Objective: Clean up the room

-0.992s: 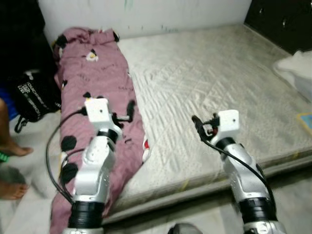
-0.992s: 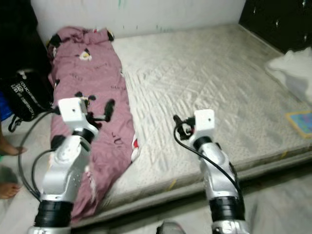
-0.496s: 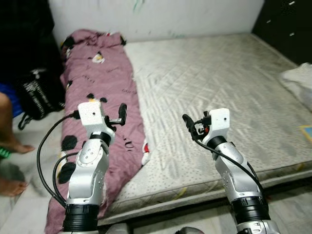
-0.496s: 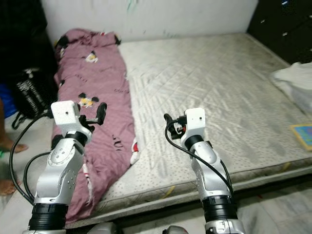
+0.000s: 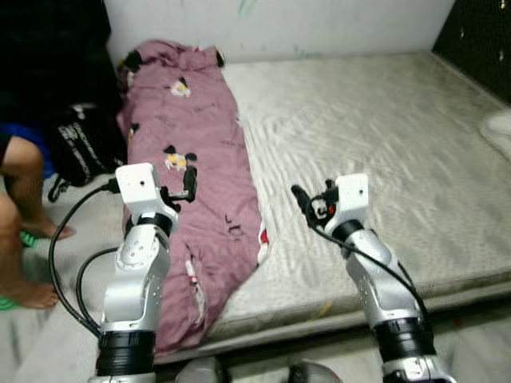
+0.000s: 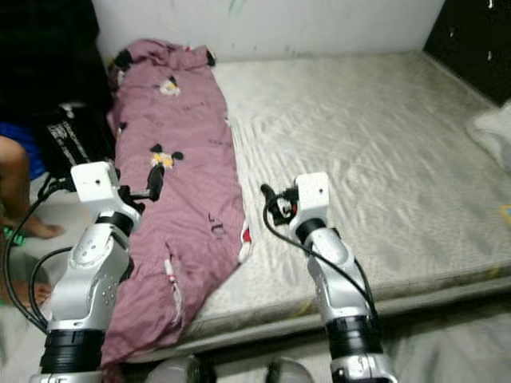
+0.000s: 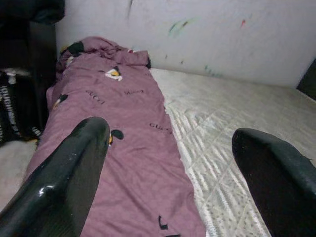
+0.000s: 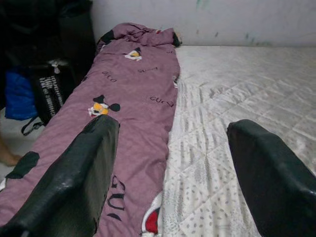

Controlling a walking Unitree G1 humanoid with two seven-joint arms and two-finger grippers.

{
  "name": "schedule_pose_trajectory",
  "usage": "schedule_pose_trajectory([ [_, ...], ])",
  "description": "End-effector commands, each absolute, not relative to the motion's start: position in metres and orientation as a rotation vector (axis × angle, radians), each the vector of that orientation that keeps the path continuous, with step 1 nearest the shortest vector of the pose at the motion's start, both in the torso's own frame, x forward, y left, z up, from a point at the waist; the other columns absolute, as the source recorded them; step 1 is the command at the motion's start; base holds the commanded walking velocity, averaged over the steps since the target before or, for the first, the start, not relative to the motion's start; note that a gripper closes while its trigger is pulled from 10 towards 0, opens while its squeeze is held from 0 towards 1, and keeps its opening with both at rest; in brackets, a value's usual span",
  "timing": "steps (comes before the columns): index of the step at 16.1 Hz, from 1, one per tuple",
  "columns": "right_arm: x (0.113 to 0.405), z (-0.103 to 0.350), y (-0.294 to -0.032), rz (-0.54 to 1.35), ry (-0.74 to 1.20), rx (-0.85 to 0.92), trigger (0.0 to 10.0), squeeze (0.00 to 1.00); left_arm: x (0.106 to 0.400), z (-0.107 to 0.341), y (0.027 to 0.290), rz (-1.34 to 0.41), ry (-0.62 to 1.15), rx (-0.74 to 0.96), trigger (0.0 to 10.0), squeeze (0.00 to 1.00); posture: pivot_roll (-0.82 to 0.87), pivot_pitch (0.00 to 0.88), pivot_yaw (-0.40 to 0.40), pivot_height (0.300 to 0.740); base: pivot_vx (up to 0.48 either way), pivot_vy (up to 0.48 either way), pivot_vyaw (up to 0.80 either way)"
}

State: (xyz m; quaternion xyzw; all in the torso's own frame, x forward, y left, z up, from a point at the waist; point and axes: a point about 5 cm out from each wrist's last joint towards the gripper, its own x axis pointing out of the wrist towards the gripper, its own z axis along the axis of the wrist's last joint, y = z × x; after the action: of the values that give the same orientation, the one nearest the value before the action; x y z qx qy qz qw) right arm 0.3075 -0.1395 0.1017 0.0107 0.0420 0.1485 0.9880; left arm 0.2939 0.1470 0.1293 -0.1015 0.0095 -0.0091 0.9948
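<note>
Mauve printed blanket [image 5: 196,167] lies along the mattress [image 5: 375,136] edge, its end spilling to the floor | risk: I judge a bunched grab would drag it off, or the person's leg [image 5: 20,231] gets clipped | left gripper [image 5: 188,185] and right gripper [image 5: 307,206]: fingers spread wide, holding nothing, poised above bedding.

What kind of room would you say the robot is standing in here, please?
Most likely a bedroom: a bare quilted mattress lies low on the floor against a white wall, and a mauve blanket with cartoon prints is spread along its left edge.
</note>
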Motion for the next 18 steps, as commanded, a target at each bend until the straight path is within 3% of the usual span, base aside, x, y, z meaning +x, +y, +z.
schedule_pose_trajectory([
  [1,0.3067,0.0964,-0.1438,0.284,0.11,0.023,10.0,0.0,0.2947,0.1309,0.142,-0.031,0.017,-0.196,10.0,0.0,-0.01,0.011,0.006,0.74,0.0,0.48,0.0],
  [8,0.309,0.1008,-0.1393,0.32,0.078,-0.009,10.0,0.0,0.295,0.133,0.1448,-0.011,-0.002,-0.171,10.0,0.0,0.0,0.008,0.007,0.74,0.0,0.069,0.0],
  [13,0.3104,0.0998,-0.1372,0.311,0.078,-0.008,10.0,0.0,0.2965,0.1358,0.1449,-0.019,-0.009,-0.151,10.0,0.0,0.01,0.001,0.012,0.74,0.0,0.0,0.74],
  [18,0.3151,0.1006,-0.1396,0.295,0.098,-0.006,10.0,0.0,0.2917,0.1326,0.1468,0.006,0.004,-0.165,10.0,0.0,0.02,0.016,0.008,0.74,0.0,0.0,0.0],
])
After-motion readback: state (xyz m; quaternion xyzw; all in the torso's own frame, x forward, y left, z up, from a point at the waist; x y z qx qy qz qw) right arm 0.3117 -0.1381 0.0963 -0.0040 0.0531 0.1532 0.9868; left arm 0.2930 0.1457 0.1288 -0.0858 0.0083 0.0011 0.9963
